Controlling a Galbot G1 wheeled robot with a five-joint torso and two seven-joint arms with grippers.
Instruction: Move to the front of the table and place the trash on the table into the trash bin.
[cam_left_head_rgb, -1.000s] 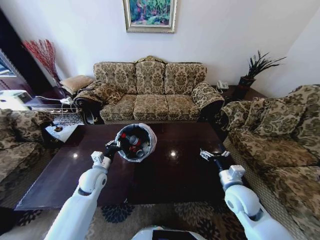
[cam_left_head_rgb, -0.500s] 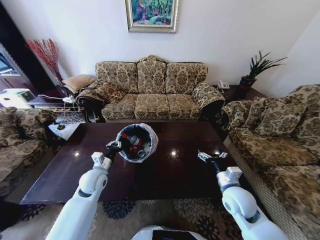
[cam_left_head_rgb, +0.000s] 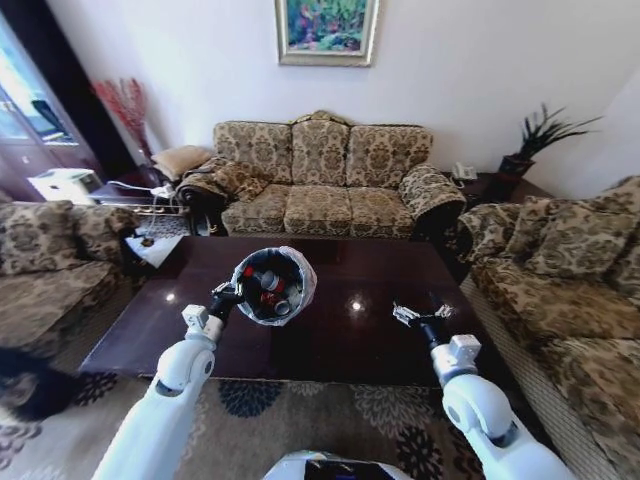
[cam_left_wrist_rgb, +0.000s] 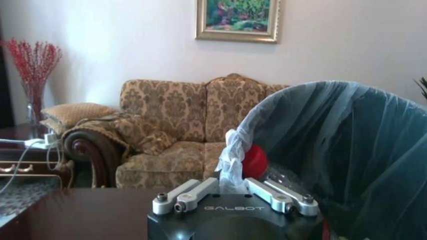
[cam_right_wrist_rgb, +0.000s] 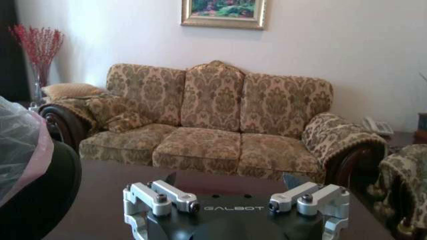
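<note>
The trash bin is a small dark round bin lined with a whitish bag, standing out over the left middle of the dark glossy table. My left gripper is shut on its left rim; in the left wrist view the gripper pinches the bag fold beside the bin wall. Trash lies inside the bin: a red can and a clear bottle. I cannot tell whether the bin's base touches the table. My right gripper hovers open over the table's right side, holding nothing.
A patterned sofa stands behind the table, with matching sofas on the left and right. A patterned rug lies between me and the table's near edge. A side table with a plant is at the back right.
The whole picture has shifted: the camera has drawn back and turned, so more rug shows before the table. Both arms keep their pose, the left still holding the bin.
</note>
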